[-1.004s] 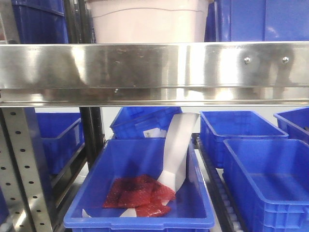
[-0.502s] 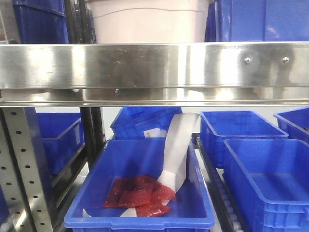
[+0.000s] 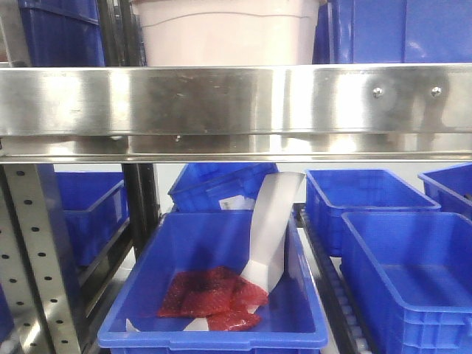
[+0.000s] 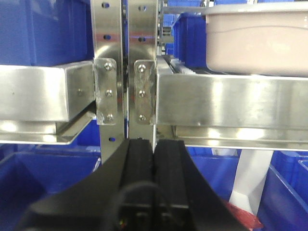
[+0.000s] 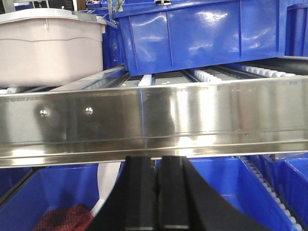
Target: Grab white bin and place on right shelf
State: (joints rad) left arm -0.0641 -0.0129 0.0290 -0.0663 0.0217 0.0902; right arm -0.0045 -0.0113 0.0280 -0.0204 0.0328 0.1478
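On the right shelf (image 3: pixel 236 99), behind its steel rail, sits the white bin (image 3: pixel 225 33). Left gripper (image 4: pixel 154 156) and right gripper (image 5: pixel 156 171) fingers are pressed together, empty, below rail level. Bin appears rigid, bulky, smooth-walled; grip under the lid rim on both sides.

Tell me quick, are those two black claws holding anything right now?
Left gripper: shut, fingers pressed together, holding nothing.
Right gripper: shut, fingers pressed together, holding nothing.
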